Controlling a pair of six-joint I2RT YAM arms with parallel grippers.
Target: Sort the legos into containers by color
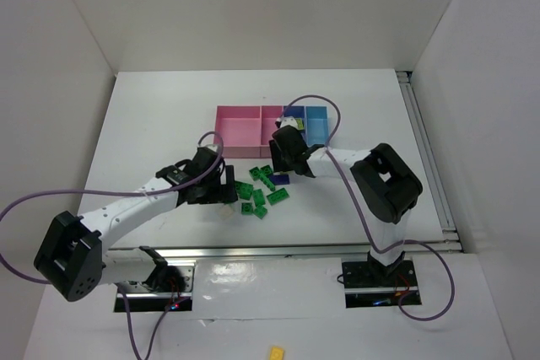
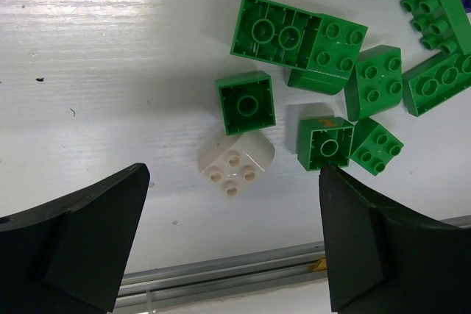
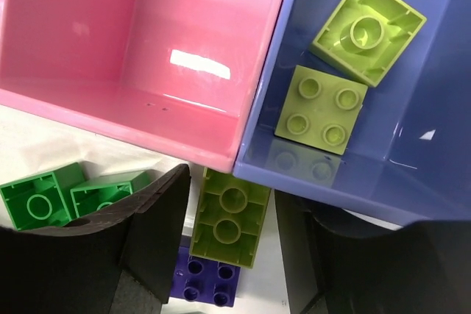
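Observation:
Several green legos [image 1: 263, 190] lie in a loose pile on the white table; they also show in the left wrist view [image 2: 294, 38]. My left gripper [image 1: 223, 189] is open and empty [image 2: 233, 174], just left of the pile, above a white brick [image 2: 235, 161]. My right gripper [image 1: 287, 151] is at the trays' front edge, closing [image 3: 234, 185] on a yellow-green brick [image 3: 229, 216] turned underside up. Below it lies a purple brick [image 3: 206, 284]. The blue tray [image 3: 441, 130] holds two yellow-green bricks [image 3: 321, 110]. The pink tray [image 3: 132, 49] beside it holds nothing.
The tray row [image 1: 239, 128] runs pink, pink, blue [image 1: 294, 112], light blue [image 1: 317, 124] at mid-table. A metal rail [image 2: 221, 270] marks the table's near edge. An opaque yellow brick [image 1: 277, 351] lies off the table at the bottom. White walls stand on three sides.

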